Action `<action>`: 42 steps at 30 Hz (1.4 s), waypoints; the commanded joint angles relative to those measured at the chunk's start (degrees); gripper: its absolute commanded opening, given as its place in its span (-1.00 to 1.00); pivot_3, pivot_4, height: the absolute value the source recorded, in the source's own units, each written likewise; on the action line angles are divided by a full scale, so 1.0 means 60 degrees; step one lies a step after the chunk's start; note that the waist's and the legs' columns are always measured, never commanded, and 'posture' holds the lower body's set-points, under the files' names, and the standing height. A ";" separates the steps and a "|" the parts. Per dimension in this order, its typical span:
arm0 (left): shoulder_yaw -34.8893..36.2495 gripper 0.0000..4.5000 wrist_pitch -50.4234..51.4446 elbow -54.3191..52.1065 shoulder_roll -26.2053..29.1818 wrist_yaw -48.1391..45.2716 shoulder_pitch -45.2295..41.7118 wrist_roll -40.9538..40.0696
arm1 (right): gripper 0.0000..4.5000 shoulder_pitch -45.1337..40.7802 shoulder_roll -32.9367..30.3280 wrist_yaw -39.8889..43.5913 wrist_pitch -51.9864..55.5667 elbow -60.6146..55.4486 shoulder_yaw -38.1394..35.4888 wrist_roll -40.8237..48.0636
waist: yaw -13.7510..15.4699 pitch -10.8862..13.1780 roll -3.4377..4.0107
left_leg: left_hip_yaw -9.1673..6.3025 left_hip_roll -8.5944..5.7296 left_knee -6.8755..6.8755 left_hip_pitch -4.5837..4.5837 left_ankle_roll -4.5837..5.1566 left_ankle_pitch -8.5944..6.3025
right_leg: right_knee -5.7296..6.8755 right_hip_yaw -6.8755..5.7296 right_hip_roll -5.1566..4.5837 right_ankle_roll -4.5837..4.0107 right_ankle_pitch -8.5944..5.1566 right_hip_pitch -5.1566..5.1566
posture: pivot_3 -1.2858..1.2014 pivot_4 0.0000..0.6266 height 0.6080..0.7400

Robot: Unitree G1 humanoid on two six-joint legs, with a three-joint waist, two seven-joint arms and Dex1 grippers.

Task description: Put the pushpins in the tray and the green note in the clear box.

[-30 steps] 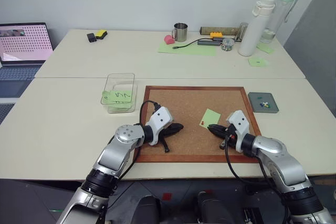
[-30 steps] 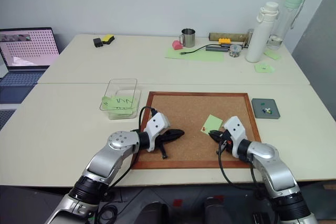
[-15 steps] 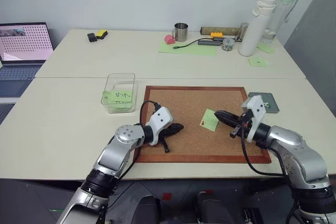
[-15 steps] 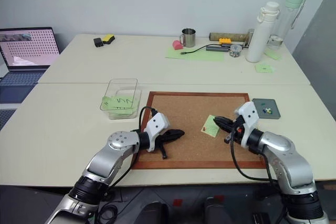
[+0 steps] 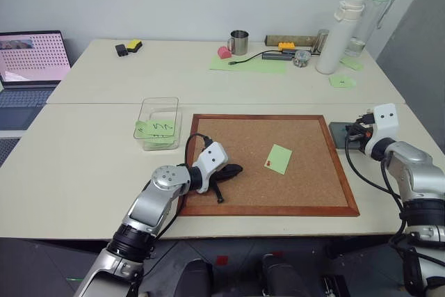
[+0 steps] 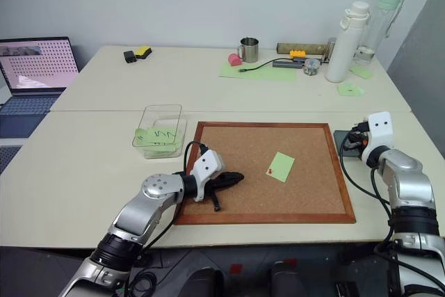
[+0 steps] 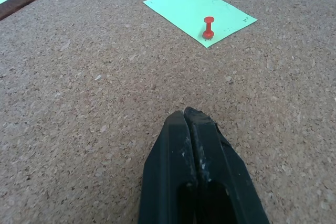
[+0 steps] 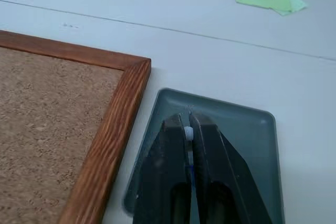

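Observation:
The green note [image 5: 278, 158] lies on the corkboard [image 5: 236, 140], with a red pushpin [image 7: 208, 27] standing in its near corner. My left gripper [image 5: 236, 170] rests shut and empty on the cork, left of the note. At the board's right edge my right gripper [image 8: 187, 121] hangs over the dark grey tray [image 8: 247, 129]. It is shut, with a small pale pushpin head pinched at its fingertips. The fingers hide most of the tray's floor. The clear box [image 5: 160, 100] stands off the board's far left corner, holding scribbled green notes [image 5: 156, 129].
A laptop [image 5: 31, 57] sits at the far left. On the back table stand a metal mug [image 5: 238, 42], a pale-green sheet [image 5: 250, 64], bottles [image 5: 341, 33] and small green notes [image 5: 341, 82]. The tray lies close to the table's right edge.
My right gripper swung from the note's near edge to the right and away, over the tray. The note stayed in place as it left. The left arm stayed still.

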 commanded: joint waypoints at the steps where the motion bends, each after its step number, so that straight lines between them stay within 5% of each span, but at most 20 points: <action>1: -0.0195 -1.00 0.0194 0.0029 0.0170 0.0016 0.0325 0.0199 | -0.77 -0.0605 -0.0012 0.0129 -0.0343 0.0649 -0.0433 0.0220 | 0.0005 0.0000 0.0000 | -0.0003 0.0000 0.0000 -0.0001 0.0000 0.0000 | 0.0001 -0.0002 0.0000 0.0000 0.0000 0.0000 | 0.03 -0.52 1.00; 7: -0.0150 -1.00 0.0286 -0.0128 0.0242 0.0039 0.0438 0.0179 | -0.29 -0.0757 -0.0124 0.0206 -0.0808 0.1132 -0.0387 0.0041 | 0.0003 0.0000 0.0000 | -0.0003 0.0003 -0.0007 -0.0002 0.0000 0.0000 | -0.0004 -0.0001 0.0001 -0.0001 0.0000 0.0000 | 0.03 -0.52 1.00; 18: -0.0214 -1.00 0.0214 0.0101 0.0171 0.0039 0.0230 0.0215 | -0.29 -0.0477 -0.0185 0.0345 -0.0752 0.0750 -0.0492 0.0139 | 0.0002 -0.0001 0.0002 | -0.0002 0.0003 -0.0007 0.0001 0.0000 0.0000 | -0.0002 0.0000 0.0001 -0.0001 0.0000 0.0000 | 0.03 -0.52 1.00; 24: -0.0248 -1.00 0.0178 0.0163 0.0134 0.0040 0.0180 0.0241 | -0.29 0.0142 -0.0744 0.0367 -0.2555 0.0975 0.0675 -0.1486 | 0.0007 -0.0001 0.0003 | 0.0000 0.0001 -0.0006 0.0001 0.0000 0.0000 | -0.0002 0.0000 0.0000 0.0001 -0.0001 0.0000 | 0.03 -0.52 1.00; 31: -0.0246 -1.00 0.0202 0.0099 0.0151 0.0053 0.0228 0.0233 | -0.29 0.0101 -0.0623 0.0415 -0.2790 0.0989 0.0393 -0.1284 | 0.0006 -0.0002 0.0004 | 0.0002 0.0000 -0.0005 0.0005 0.0000 0.0000 | 0.0000 0.0004 -0.0001 0.0003 -0.0001 0.0002 | 0.03 -0.52 1.00; 42: -0.0171 -1.00 0.0257 -0.0009 0.0204 0.0108 0.0336 0.0215 | -0.29 0.2254 0.0200 0.2254 0.0247 -0.5566 0.0484 0.2329 | 0.0020 -0.0005 0.0009 | -0.0021 0.0010 -0.0008 0.0000 0.0000 0.0000 | 0.0001 -0.0011 0.0005 0.0006 -0.0003 0.0005 | 0.03 -0.52 1.00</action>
